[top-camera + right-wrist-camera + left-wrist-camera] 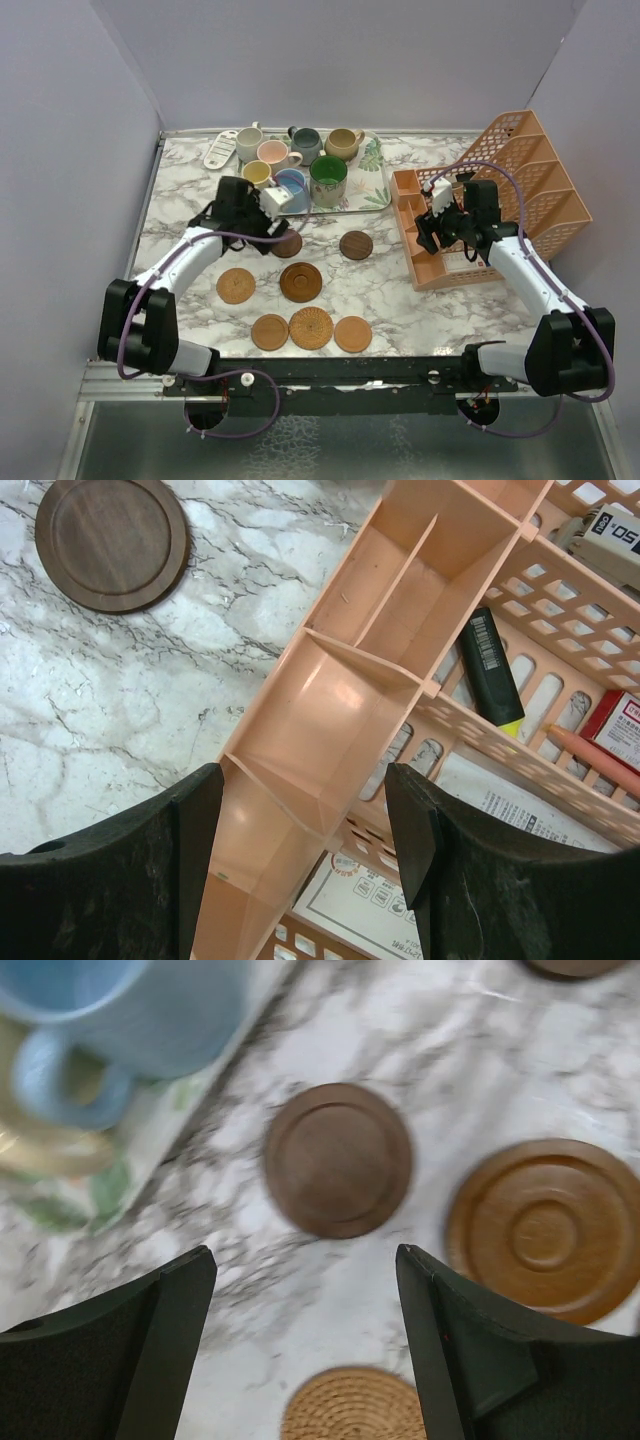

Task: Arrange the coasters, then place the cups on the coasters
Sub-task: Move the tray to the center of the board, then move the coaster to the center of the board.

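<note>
The left gripper hangs with its jaws spread and nothing between them, low over the marble table just in front of the leaf-patterned tray. Below it lies a dark brown coaster. A ringed wooden coaster sits near that one, and a woven coaster lies closer to the arm's base. A second dark coaster lies further right, and a row of three more coasters runs along the near edge of the table.

The cups all stand on the tray. The light blue cup is at its near edge, closest to the fingers, between the yellow cup and the green-lined cup. Behind them stand the cream-white cup, pink cup, grey-blue cup and tan cup.

The right gripper is also spread and empty. It hovers over a peach divided organiser that touches the orange mesh rack, well apart from the coasters. A black highlighter lies in the rack.
</note>
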Available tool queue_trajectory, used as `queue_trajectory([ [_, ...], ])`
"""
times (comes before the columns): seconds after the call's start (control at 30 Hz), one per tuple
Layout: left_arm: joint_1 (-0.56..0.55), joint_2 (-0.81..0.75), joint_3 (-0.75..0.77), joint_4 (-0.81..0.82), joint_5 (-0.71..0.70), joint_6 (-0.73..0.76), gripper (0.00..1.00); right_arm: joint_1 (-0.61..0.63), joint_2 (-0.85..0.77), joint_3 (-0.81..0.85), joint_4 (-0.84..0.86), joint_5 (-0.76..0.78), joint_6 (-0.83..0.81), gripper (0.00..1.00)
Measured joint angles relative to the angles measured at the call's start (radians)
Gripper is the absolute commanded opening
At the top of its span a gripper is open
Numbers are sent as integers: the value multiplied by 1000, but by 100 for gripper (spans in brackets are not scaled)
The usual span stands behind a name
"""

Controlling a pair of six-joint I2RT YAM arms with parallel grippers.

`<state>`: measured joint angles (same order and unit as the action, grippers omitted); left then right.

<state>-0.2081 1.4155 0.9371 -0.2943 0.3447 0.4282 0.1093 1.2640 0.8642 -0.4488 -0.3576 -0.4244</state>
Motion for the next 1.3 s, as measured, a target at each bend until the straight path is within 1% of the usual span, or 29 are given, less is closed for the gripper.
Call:
queue_trajectory([
  [0.17, -233, -23, -37, -58, 47, 94, 76, 0, -2, 0, 0, 0, 0, 66],
  [0.3, -388, -20, -37, -85, 58, 148, 75, 0, -3, 0, 0, 1, 0, 66],
  [0.47, -565, 27, -44, -98, 50, 203, 75, 0, -12, -5, 1, 5, 0, 66],
  [0.53, -612, 42, -58, -107, 40, 218, 75, 0, -14, -11, 1, 8, 0, 66],
  [0.7, -679, 56, -86, -132, 13, 241, 75, 0, -14, -17, 1, 10, -1, 66],
  [0.93, -732, 76, -116, -137, -32, 269, 75, 0, -14, -17, 1, 14, -7, 66],
  [1.3, -748, 56, -151, -139, -87, 289, 75, 0, -10, -17, 1, 21, -16, 66],
])
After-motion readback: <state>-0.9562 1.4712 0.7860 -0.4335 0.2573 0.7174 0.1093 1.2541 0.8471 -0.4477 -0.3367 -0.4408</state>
